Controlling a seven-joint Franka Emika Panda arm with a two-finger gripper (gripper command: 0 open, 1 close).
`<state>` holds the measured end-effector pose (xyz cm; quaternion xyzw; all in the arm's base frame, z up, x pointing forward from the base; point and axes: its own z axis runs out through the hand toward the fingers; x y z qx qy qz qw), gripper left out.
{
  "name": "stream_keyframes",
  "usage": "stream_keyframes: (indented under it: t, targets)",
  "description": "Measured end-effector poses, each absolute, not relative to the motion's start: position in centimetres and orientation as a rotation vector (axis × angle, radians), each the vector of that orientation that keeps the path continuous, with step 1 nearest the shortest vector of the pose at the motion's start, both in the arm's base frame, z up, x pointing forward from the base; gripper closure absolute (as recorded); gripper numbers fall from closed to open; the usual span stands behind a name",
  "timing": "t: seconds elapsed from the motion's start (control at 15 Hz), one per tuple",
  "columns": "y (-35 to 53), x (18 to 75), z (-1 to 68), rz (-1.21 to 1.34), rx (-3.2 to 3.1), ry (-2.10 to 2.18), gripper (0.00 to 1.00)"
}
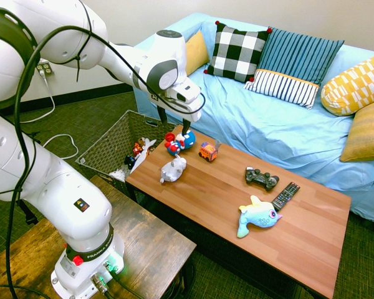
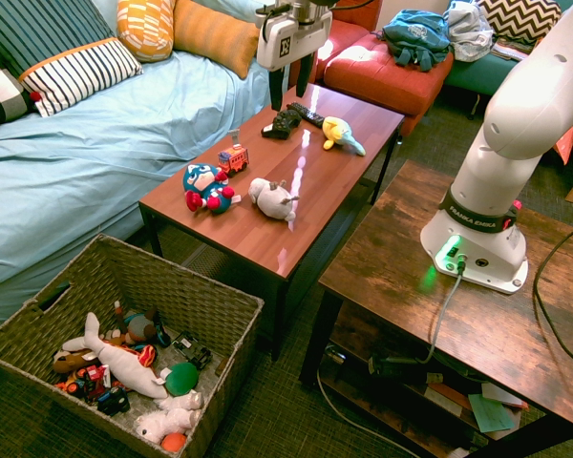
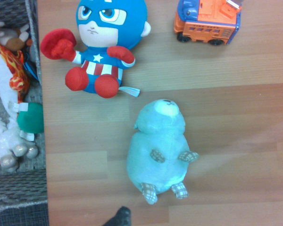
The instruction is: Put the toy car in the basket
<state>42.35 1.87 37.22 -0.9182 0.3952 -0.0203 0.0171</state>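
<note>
The toy car [image 1: 208, 151] [image 2: 233, 157] [image 3: 208, 21], orange with blue details and dark wheels, stands on the wooden coffee table [image 1: 249, 230] near its sofa-side edge. My gripper [image 1: 176, 128] [image 2: 289, 100] hangs open and empty above the table, over a grey-white plush animal and a little to the side of the car. A red-and-blue plush figure lies close by. The big greyish-tan basket [image 1: 112, 140] [image 2: 186, 291] [image 3: 19, 207] sits on the floor off the table's end, holding several toys.
Farther along the table lie a black game controller [image 1: 262, 177], a remote [image 1: 285, 195] and a blue fish plush [image 1: 257, 216]. A light blue sofa [image 1: 280, 124] with pillows runs behind the table. A red ottoman [image 2: 382, 67] stands past its far end.
</note>
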Motion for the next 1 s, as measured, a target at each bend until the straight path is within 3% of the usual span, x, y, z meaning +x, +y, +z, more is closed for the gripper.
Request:
stream_keyframes:
  t: [0.2, 0.4, 1.0]
  targets:
    - [1.9, 43.1, 37.0, -0.095, -2.748, 1.300, 0.00]
    - [1.1, 45.3, 32.4, -0.029, -2.555, 1.471, 0.00]
    - [-3.6, 58.1, 21.7, 0.355, -2.039, 2.019, 0.00]
